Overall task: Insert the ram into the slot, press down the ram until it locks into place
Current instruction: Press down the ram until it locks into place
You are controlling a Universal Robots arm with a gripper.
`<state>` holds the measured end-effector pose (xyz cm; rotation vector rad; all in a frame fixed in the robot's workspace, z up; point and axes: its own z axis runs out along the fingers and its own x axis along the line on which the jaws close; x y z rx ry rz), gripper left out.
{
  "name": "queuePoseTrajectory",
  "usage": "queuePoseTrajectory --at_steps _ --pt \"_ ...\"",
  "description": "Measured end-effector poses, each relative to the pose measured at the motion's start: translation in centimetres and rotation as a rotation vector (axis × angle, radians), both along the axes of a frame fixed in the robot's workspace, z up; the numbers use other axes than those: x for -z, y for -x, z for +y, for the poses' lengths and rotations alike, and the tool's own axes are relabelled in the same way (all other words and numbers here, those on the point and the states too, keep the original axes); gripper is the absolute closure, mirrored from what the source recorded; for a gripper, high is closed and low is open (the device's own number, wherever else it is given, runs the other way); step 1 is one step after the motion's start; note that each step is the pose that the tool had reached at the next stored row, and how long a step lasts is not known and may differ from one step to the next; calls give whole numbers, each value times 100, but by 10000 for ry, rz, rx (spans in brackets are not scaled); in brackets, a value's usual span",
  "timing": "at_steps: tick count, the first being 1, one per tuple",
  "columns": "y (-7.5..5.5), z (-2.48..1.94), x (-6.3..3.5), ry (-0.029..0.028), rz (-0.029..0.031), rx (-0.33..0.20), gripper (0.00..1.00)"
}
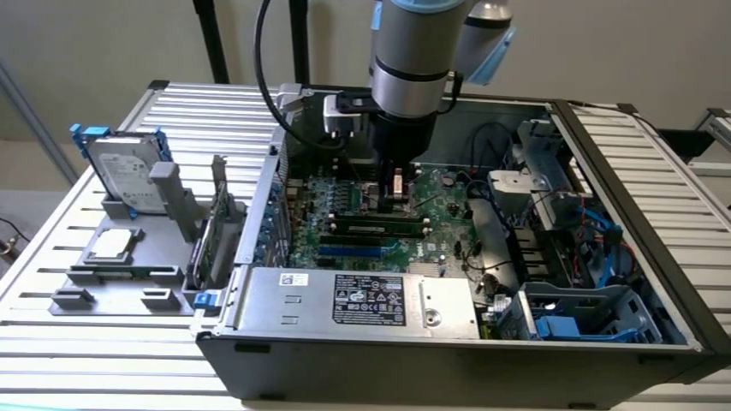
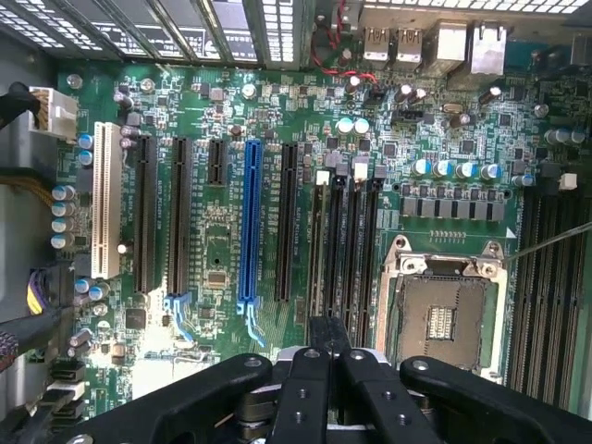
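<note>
On the near side of the open grey computer case (image 1: 457, 351), a silver power supply box (image 1: 354, 300) lies along the front edge. Behind it, on the green motherboard (image 1: 342, 240), a long flat green ram stick with dark chips (image 1: 371, 226) sits seated in one of the long narrow black slots (image 1: 371, 234). Farther back, the silver arm (image 1: 417, 51) reaches straight down into the case, its black gripper (image 1: 395, 193) just above the board. In the wrist view the gripper (image 2: 328, 356) has its black fingers (image 2: 308, 388) pressed together, holding nothing, above four parallel black slots beside the square silver processor socket (image 2: 442, 314).
</note>
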<state>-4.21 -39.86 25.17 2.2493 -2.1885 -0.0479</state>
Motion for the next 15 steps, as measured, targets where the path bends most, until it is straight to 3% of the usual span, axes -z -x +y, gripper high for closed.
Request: queuePoseTrajectory --at_steps 15 --pt "0 0 -3 2 1 0 90"
